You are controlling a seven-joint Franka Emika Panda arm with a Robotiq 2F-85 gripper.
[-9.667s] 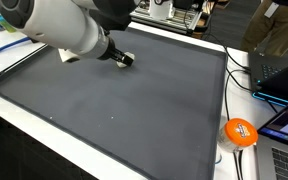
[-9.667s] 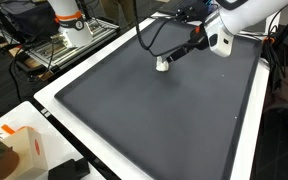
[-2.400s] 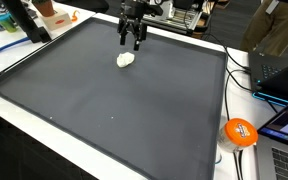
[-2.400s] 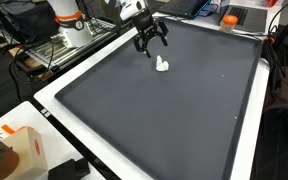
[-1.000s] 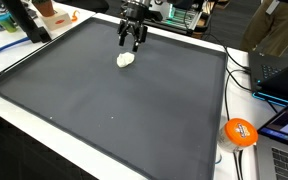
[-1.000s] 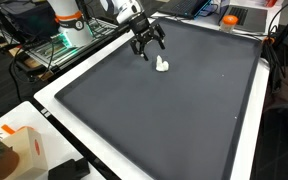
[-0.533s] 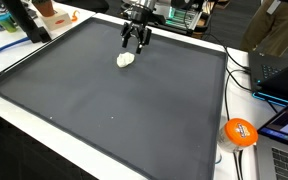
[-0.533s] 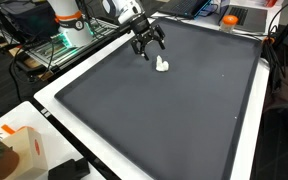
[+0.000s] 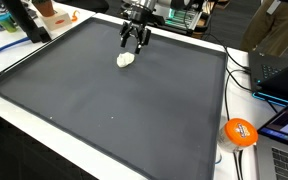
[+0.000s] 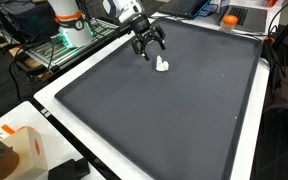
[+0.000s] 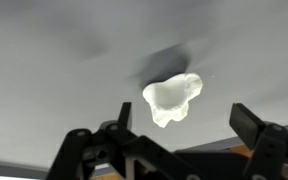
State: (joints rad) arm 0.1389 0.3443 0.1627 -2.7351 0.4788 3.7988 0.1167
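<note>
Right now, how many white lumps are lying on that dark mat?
1. The small white crumpled lump lies on the dark grey mat near one edge, apart from the open end effector beside it. None looks hidden.

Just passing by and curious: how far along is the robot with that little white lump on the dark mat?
Done: the white lump lies loose on the mat. In hand: the claw hovers open and empty just above it. Left: any pickup; the claw touches nothing.
</note>
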